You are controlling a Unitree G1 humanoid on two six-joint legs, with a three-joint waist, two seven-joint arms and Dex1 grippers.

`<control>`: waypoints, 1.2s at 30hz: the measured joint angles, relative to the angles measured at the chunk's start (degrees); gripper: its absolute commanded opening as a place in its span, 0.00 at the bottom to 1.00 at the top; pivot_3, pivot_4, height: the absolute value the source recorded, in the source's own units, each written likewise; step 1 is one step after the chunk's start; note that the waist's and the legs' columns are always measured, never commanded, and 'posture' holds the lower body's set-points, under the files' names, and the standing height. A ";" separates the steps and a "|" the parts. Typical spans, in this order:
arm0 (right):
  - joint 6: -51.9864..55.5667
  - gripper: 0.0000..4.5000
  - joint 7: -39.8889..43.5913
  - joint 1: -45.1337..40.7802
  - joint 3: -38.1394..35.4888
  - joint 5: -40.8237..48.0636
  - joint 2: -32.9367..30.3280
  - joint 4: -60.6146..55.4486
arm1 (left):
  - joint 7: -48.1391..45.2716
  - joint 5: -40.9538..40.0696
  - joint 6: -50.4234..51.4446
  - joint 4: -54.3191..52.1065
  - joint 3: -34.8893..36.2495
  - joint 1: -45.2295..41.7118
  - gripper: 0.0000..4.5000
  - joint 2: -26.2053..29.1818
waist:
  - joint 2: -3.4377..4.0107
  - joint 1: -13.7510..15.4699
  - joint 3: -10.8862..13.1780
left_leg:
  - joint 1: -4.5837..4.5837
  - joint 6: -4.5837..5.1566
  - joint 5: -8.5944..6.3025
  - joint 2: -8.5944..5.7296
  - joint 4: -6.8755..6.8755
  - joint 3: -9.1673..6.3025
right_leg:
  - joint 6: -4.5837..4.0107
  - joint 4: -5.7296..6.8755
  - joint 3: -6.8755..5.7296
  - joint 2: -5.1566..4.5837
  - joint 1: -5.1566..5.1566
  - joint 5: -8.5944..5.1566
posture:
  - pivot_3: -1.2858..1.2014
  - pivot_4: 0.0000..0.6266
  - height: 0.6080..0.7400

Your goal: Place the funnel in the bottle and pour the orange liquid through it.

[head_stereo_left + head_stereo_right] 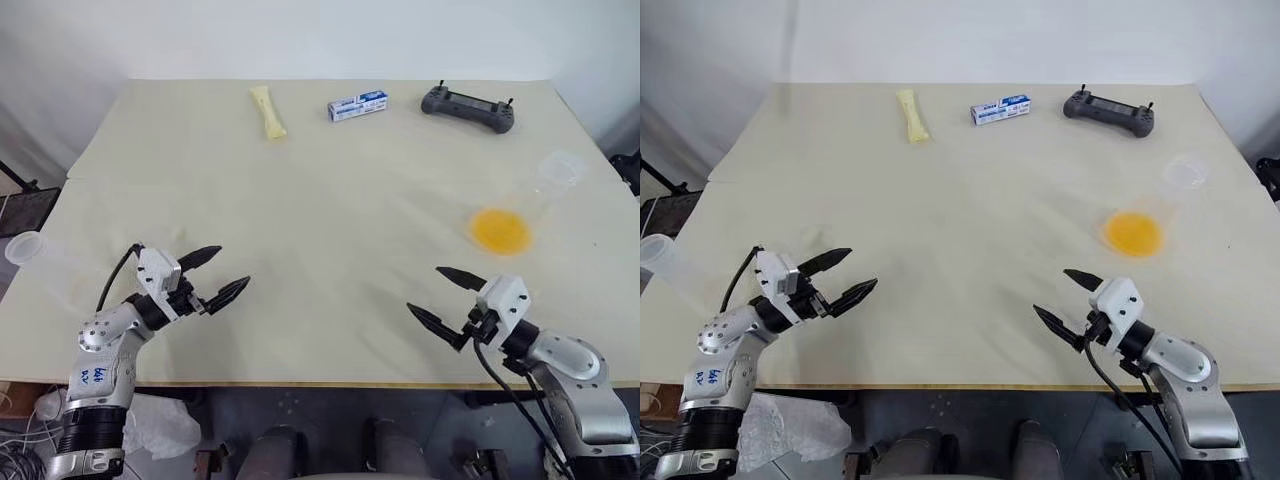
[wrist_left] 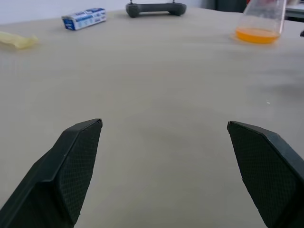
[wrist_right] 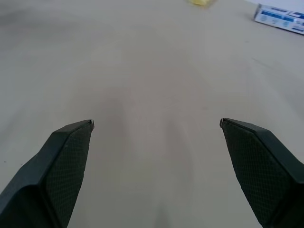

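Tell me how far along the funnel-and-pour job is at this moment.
Nothing looks done yet. The flask with the orange liquid stands on the right side of the table, untouched and still holding its liquid. A clear container sits at the left edge; I cannot tell whether it is the bottle or the funnel. Nothing is in hand: the left gripper and right gripper are both open and empty. Every step remains.

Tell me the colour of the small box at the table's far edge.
White with blue print: the small box shows best in the left eye view.
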 measured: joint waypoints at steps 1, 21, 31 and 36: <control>0.00 1.00 0.46 -0.68 0.27 0.06 0.00 0.54 | 0.85 -0.09 -0.10 -1.00 0.75 0.88 1.00 -0.18 | 0.00 -0.03 0.00 | 0.00 0.00 0.00 0.00 0.00 0.00 | 0.00 0.00 0.01 0.00 0.00 0.00 | 0.52 0.24 1.00; -1.14 1.00 11.49 -14.92 4.91 0.29 1.82 15.49 | 19.46 -10.60 0.90 -19.92 34.15 36.83 1.00 -8.60 | -0.18 0.12 0.11 | -0.01 -0.08 -0.14 0.06 0.07 -0.16 | -0.04 -0.36 0.21 -0.30 0.07 -0.02 | 0.52 0.24 1.00; -0.77 1.00 13.34 -16.20 4.93 1.77 2.44 15.51 | 25.37 -12.48 6.48 -17.55 38.04 30.21 1.00 -1.81 | -0.19 -0.09 0.10 | -0.01 -0.10 -0.15 0.08 0.07 -0.15 | -0.05 -0.15 0.17 -0.24 0.04 -0.02 | 0.52 0.24 1.00; -0.31 1.00 12.82 -16.39 4.76 2.58 2.48 12.91 | 26.32 -11.51 8.20 -14.28 35.22 23.43 1.00 1.37 | -0.19 -0.15 0.10 | -0.01 -0.10 -0.16 0.05 0.06 -0.13 | -0.04 -0.04 0.13 -0.13 0.01 -0.02 | 0.52 0.24 1.00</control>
